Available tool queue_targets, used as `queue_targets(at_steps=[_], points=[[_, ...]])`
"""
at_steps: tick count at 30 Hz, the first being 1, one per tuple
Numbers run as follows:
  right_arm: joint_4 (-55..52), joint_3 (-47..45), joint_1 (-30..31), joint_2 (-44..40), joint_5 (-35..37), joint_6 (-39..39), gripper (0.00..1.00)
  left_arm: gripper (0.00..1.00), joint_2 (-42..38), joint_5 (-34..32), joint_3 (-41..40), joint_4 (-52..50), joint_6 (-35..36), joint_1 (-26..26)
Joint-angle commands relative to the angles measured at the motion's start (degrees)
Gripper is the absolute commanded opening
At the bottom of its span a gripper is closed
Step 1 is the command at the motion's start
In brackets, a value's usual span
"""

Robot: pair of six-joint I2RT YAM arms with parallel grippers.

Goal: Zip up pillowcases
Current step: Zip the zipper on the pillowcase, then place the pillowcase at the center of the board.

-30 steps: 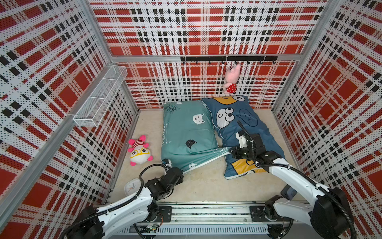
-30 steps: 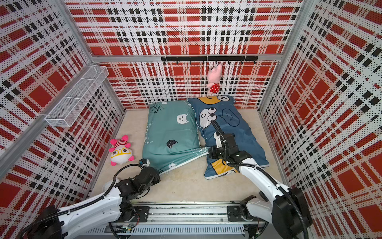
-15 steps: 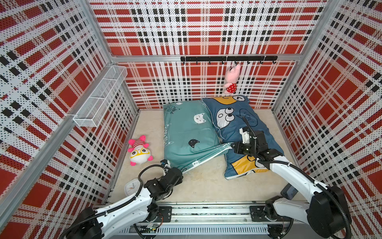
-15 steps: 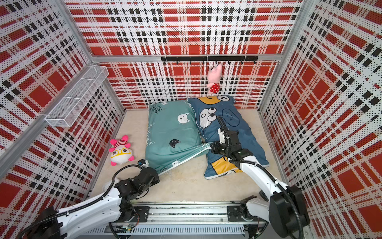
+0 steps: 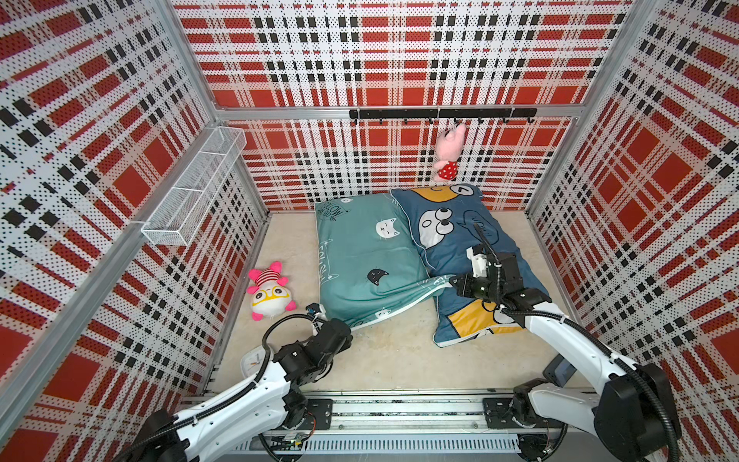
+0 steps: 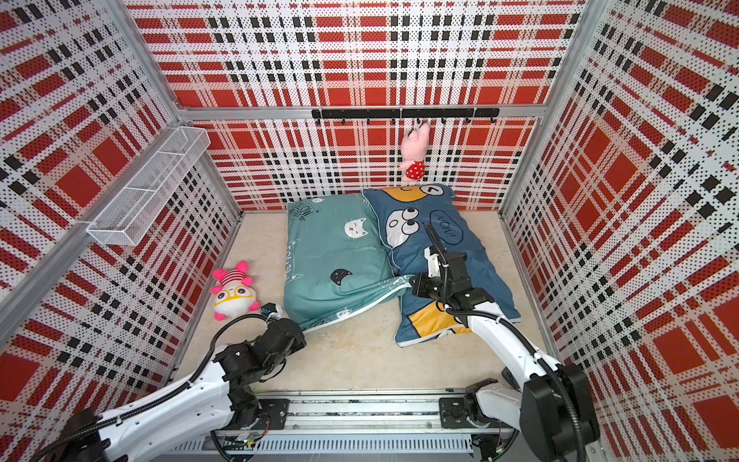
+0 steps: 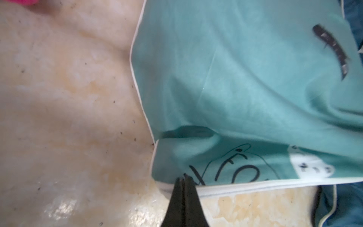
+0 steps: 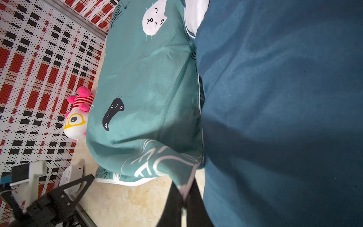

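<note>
Plaid walls [image 5: 400, 60] — beige floor [image 5: 392, 360], teal pillowcase [image 5: 360, 248]

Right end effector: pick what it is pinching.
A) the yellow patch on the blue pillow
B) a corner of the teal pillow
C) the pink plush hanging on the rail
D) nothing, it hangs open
B: the right wrist view shows a lettered corner of the teal pillow clamped in the shut right end effector, lying against the blue pillow.
</note>
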Motion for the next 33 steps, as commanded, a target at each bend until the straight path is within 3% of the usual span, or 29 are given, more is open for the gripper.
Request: queue_targets(at_steps=[1,4,5,9,11,12,18,21,26,30,33], points=[[-4.0,-1.4,3.0,-3.4,-0.7,-2.0,0.0,0.08,-0.8,-2.5,3.9,-1.2,3.0,2.2],[-7.8,-1.5,6.6,-4.8,-0.4,-1.9,0.0,0.16,-1.4,-2.5,5.8,0.5,6.3,4.7],[-9.9,-0.9,7.9,-5.4,0.5,-2.5,0.06,0.2,-1.5,-2.7,6.5,1.1,7.6,5.5],[-17.8,3.4,8.3,-9.4,7.3,-5.6,0.7,0.4,-1.4,-2.4,9.2,2.3,12.3,9.7],[-21.4,6.6,5.6,-9.9,9.8,-8.1,0.93,0.49,-0.9,-2.7,10.6,3.3,15.0,11.3],[-22.2,8.2,3.1,-9.8,10.4,-9.6,1.0,0.52,-0.5,-3.5,11.2,4.4,16.4,12.1],[-17.0,15.8,-20.1,-2.2,8.6,-16.1,1.0,0.66,4.5,-3.1,11.2,14.6,23.6,18.4],[-13.3,18.9,-28.1,5.5,4.3,-18.2,1.0,0.69,5.4,-3.1,10.8,18.7,24.8,20.2],[-7.0,22.2,-34.0,17.3,-0.2,-18.1,1.0,0.71,6.0,0.0,9.5,23.7,26.0,22.4],[-6.0,27.2,-33.8,28.2,-6.8,-17.3,1.0,0.73,8.7,0.3,10.1,24.6,28.0,23.2],[0.2,25.3,-32.8,31.0,-10.2,-14.5,1.0,0.73,9.9,0.2,11.5,23.3,30.1,25.3]])
